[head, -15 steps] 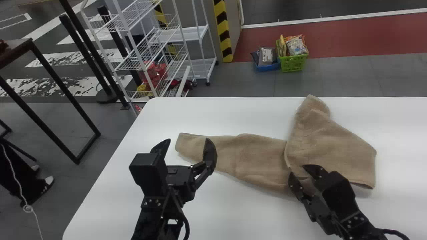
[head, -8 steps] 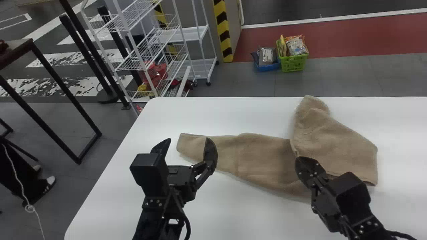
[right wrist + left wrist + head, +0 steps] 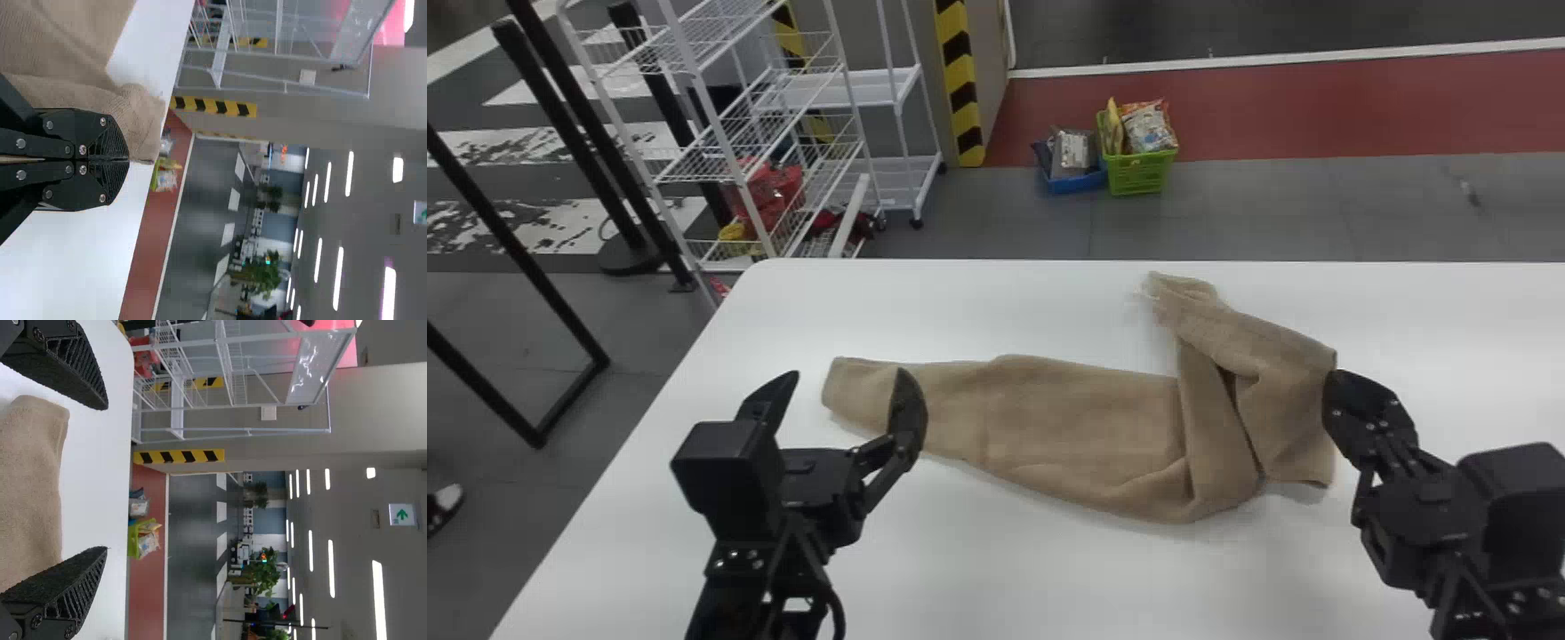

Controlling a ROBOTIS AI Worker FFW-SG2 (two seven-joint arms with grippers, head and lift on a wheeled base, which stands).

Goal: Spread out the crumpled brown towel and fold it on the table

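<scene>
The right gripper (image 3: 1336,384) is shut on the right edge of the brown towel (image 3: 1085,427). In the right wrist view the fingers of the right gripper (image 3: 125,160) are pressed together, with bunched towel (image 3: 137,120) beside them. A long flat strip of cloth runs to the left; its right part is folded and rumpled, with one end pointing to the table's back edge. My left gripper (image 3: 845,384) stands open near the strip's left end. Cloth (image 3: 30,493) lies beyond the open left gripper (image 3: 103,479) in the left wrist view.
The white table (image 3: 978,311) has its back edge just behind the towel's upper end. Past it on the floor are a green basket (image 3: 1141,174), a blue basket (image 3: 1076,182) and a white wire rack (image 3: 729,133).
The right gripper has shut and moved right, drawing the towel's folded right part along and rumpling it. The head view has shifted to the right. The left gripper stays open.
</scene>
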